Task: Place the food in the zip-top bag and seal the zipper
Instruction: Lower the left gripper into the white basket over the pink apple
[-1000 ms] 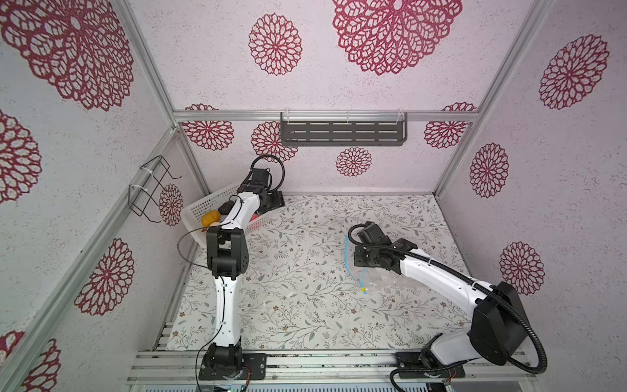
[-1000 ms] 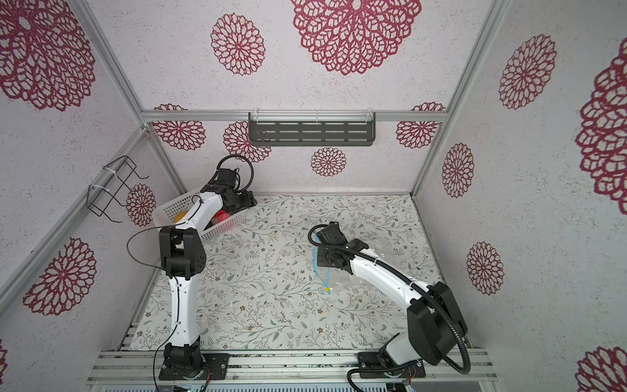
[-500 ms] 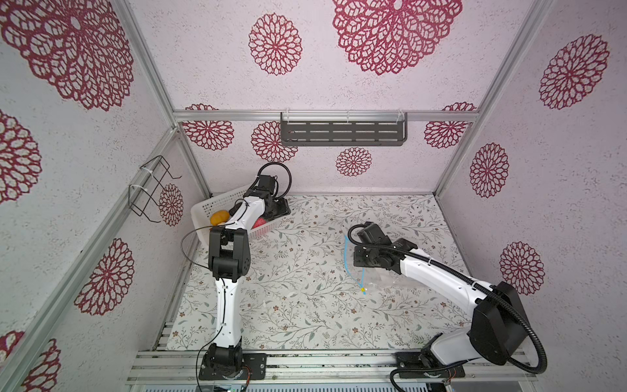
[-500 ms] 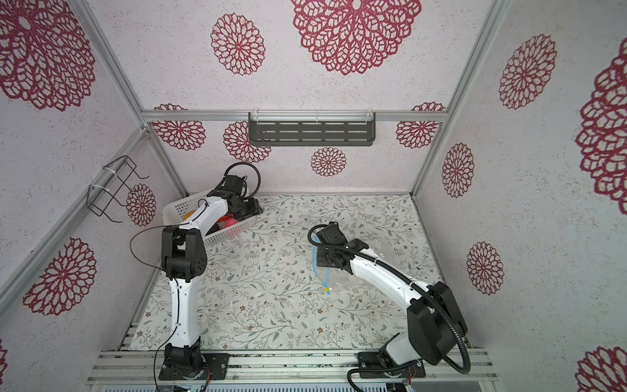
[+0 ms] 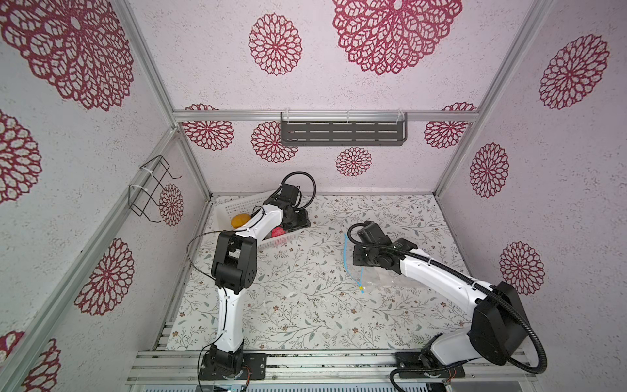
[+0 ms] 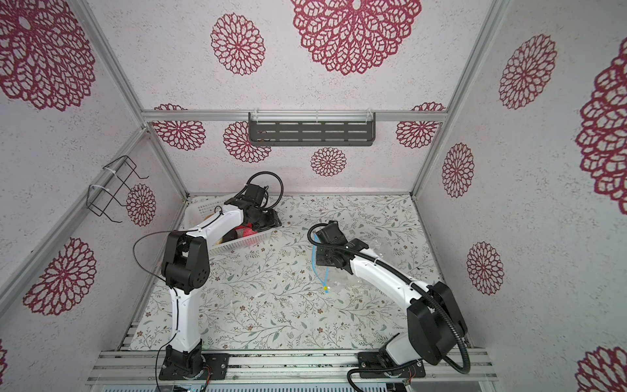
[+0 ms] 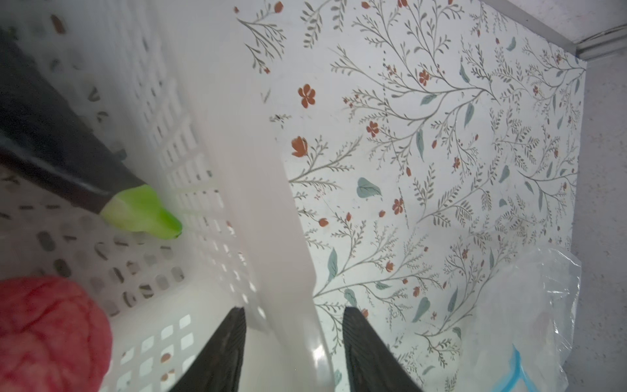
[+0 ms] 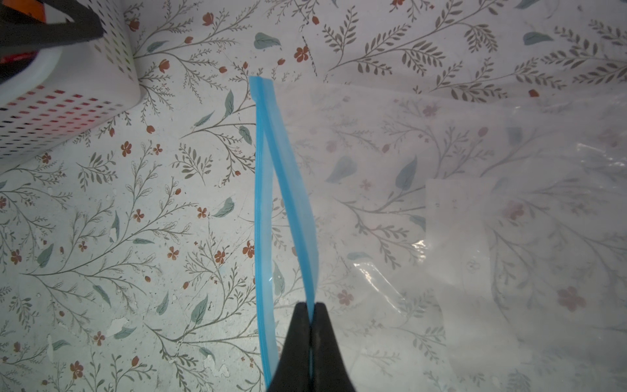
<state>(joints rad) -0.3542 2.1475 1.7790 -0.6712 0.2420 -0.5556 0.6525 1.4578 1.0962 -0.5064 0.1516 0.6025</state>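
The white basket [image 5: 237, 203] [image 6: 207, 207] stands at the back left and holds food: a yellow-orange potato shape [image 5: 240, 220], a pink-red ball [image 5: 278, 232] [image 7: 44, 332] and a dark green-tipped piece [image 7: 142, 210]. My left gripper [image 5: 300, 222] [image 7: 293, 310] is open at the basket's right end, its jaws astride the rim [image 7: 271, 203] with a gap on either side. The clear zip-top bag [image 5: 383, 281] [image 8: 441, 203] lies flat at centre right. My right gripper [image 5: 354, 254] [image 8: 310, 305] is shut on the upper lip of the blue zipper [image 8: 261, 203], holding the mouth slightly apart. The yellow slider [image 5: 362, 289] sits at the near end.
A grey shelf [image 5: 342, 132] hangs on the back wall and a black wire rack [image 5: 149, 190] on the left wall. The floral table [image 5: 305, 305] stretches from the bag to the front rail. Walls close in on the left, back and right.
My left gripper has swung right to the basket's right end and narrowed around its rim. The basket and its food have slid right with it. The right arm has not moved.
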